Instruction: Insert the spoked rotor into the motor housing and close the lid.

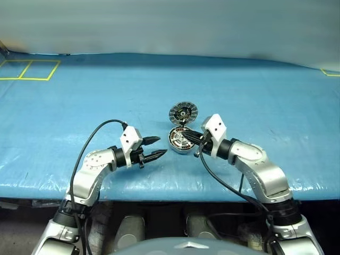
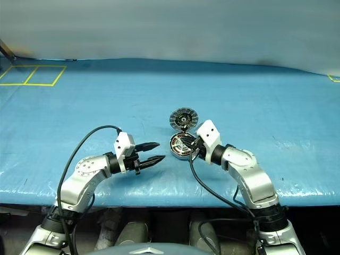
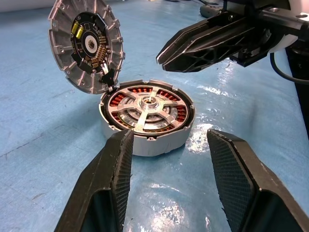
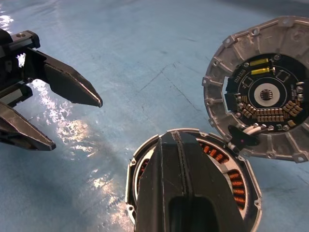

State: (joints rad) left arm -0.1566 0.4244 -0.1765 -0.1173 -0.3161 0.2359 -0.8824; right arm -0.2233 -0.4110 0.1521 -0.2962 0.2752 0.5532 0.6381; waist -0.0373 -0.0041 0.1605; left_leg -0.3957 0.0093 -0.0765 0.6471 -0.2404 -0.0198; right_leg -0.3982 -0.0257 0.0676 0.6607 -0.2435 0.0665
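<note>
Two pincers over blue desk [image 1: 64, 106], tips facing each other across a gap.

Housing [image 3: 169, 137]: flat on desk, near front edge, between the pincers and closer to the right one. Silver rim, copper-orange windings visible inside.

Rotor [image 3: 147, 107]: seated inside housing, spokes and central hub facing up, level with the rim.

Lid [image 3: 87, 46]: hinged at far edge of housing, swung open, standing tilted back. Inner face exposed: pale radial segments around dark centre with small components. Not closed.

Left pincer [image 1: 155, 148]: jaws moderately apart, empty. Tips pointing toward housing, short of it, no contact. Fingers [image 3: 108, 183] framing near side of housing in left wrist view.

Right pincer [image 1: 188, 136]: jaws pressed together, nothing between them. Tips above housing, over its right portion. Fingers [image 4: 186, 188] covering middle of rotor in right wrist view. Contact with rotor or rim: cannot tell. Clear of lid.

Black cable looped above left forearm; second black cable hanging below right wrist.

Yellow tape squares [image 1: 29, 70] at far left corner of desk, well apart from the parts.

Wet-looking glare on desk surface just beside housing.
</note>
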